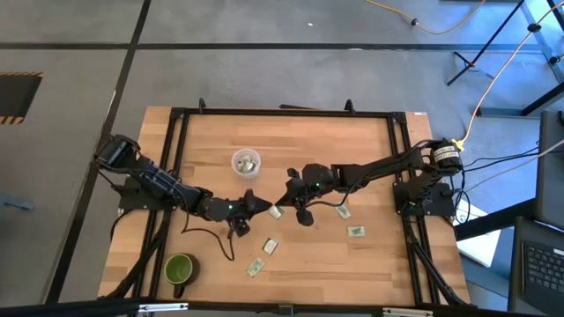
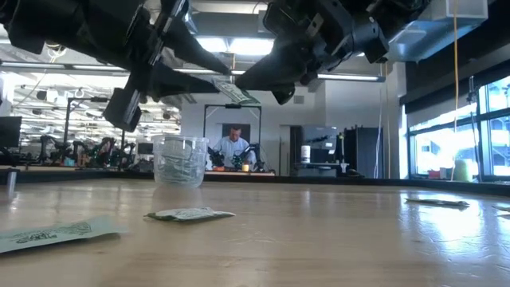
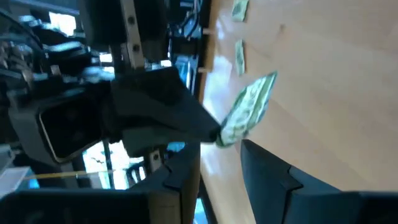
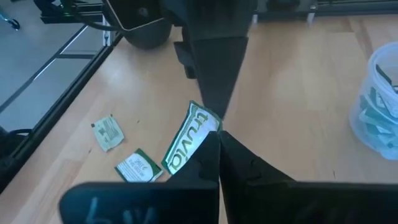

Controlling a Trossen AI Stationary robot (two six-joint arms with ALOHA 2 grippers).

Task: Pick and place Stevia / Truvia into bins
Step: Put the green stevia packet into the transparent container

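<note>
Both end effectors (image 1: 264, 205) tip-to-tip, mid-table.

Right gripper (image 4: 217, 134) jaws pinch a Truvia sachet (image 4: 188, 140) near the cup (image 4: 379, 99).

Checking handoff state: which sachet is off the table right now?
The Truvia sachet pinched in the right gripper, held in the air between both arms. The left gripper beside it is open. The other loose sachets lie flat on the table.

The cup (image 1: 246, 163) stands on the tabletop (image 1: 370, 264) behind the two end effectors, which meet tip to tip mid-table: left end effector (image 1: 261, 206), right end effector (image 1: 284, 194). A Truvia sachet (image 1: 275, 211) hangs between them; the mug (image 1: 180, 269) sits near the front left corner
</note>
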